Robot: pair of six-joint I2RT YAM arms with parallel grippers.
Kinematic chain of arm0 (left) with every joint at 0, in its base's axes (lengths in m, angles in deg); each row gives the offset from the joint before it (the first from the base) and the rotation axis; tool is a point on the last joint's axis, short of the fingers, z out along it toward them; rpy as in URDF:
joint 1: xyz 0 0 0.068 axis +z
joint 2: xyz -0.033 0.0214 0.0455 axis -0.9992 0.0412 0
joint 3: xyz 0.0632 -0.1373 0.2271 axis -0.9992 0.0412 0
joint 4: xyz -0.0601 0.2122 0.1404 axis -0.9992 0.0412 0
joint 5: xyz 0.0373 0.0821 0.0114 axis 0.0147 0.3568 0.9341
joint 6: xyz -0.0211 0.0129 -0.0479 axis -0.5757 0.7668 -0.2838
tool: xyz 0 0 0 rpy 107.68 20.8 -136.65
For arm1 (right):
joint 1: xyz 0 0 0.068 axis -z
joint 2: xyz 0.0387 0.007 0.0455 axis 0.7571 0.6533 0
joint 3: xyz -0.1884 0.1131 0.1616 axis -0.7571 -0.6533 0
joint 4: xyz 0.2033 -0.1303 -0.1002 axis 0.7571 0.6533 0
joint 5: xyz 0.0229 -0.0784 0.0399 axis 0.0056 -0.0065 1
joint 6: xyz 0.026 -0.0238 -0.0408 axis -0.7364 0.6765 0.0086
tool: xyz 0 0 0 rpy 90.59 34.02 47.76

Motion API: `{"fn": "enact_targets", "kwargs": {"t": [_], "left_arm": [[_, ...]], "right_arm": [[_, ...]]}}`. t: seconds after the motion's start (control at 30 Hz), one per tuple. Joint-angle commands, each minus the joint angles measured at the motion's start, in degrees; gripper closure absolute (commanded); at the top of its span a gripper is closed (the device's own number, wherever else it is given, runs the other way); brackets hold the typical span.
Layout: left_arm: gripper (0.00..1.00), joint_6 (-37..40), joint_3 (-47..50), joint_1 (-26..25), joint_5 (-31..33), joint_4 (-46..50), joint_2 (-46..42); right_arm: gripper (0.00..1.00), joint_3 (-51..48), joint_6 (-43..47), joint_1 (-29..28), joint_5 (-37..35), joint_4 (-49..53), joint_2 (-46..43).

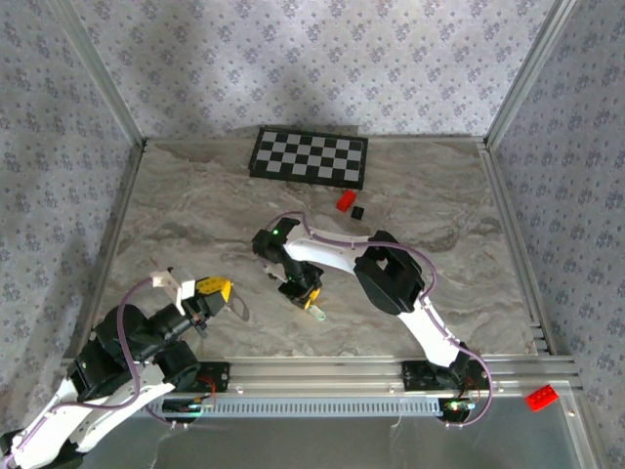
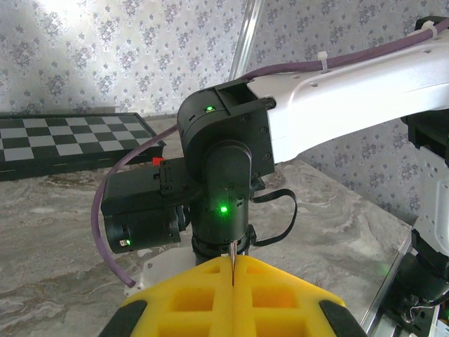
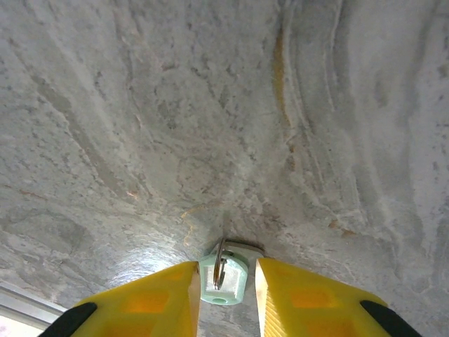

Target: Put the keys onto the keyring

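A pale green key [image 3: 233, 286] lies on the marble table [image 3: 210, 105], with a thin metal ring standing across its head. My right gripper [image 3: 226, 266] straddles it, pointing down. The left finger touches the key and a narrow gap shows at the right finger. From above, the key [image 1: 318, 314] pokes out just below the right gripper [image 1: 311, 300]. My left gripper [image 2: 232, 272] is shut on a thin metal strip, the keyring [image 2: 231, 254] seen edge-on. In the top view the keyring [image 1: 240, 311] hangs as a faint loop off the left gripper [image 1: 226, 290], a hand's width left of the key.
A folded chessboard [image 1: 309, 157] lies at the back of the table. A small red block [image 1: 345, 201] and a black cube [image 1: 358, 211] sit just in front of it. Another red block [image 1: 542, 397] rests beyond the front rail at the right. The right arm's wrist [image 2: 224, 161] stands close before the left gripper.
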Motion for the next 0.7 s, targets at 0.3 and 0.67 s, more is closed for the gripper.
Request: {"fn": "enact_targets", "kwargs": {"t": [0.3, 0.67], "left_arm": [[1.00, -0.4, -0.4, -0.3, -0.4, -1.7, -1.4], [1.00, -0.5, -0.5, -0.4, -0.1, -1.6, -1.5]], "right_arm": [[0.75, -1.0, 0.5, 0.0, 0.9, 0.6, 1.0], [0.78, -1.9, 0.5, 0.2, 1.3, -0.4, 0.8]]}}
